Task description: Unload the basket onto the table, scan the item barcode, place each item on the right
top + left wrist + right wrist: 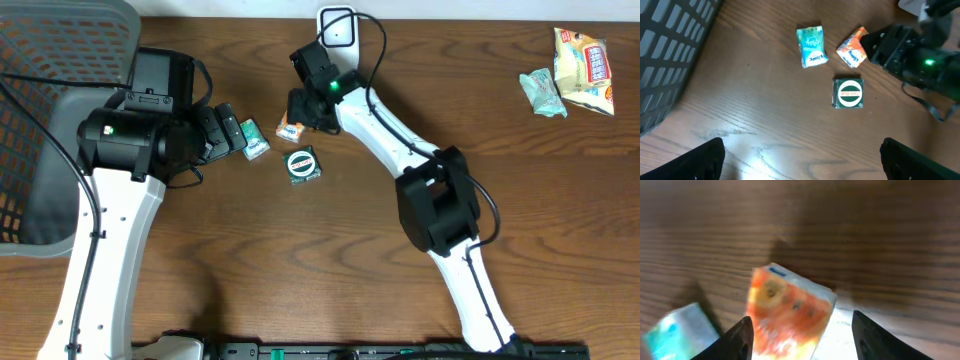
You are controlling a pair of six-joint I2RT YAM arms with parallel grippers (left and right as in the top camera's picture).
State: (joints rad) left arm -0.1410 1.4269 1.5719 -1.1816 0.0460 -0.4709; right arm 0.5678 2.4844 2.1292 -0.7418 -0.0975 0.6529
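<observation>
Right wrist alone shows right jaws apart astride the orange packet [790, 315]; left jaws gape wide.

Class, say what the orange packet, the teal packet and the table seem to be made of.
Orange packet: probably glossy plastic film, by its sheen. Teal packet: likely the same, with crimped ends. Table: wood or laminate, showing brown grain and glare.

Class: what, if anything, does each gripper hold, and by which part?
Left gripper: nothing. Right gripper straddles the orange packet across its sides; whether it actually grips cannot be told.
</observation>
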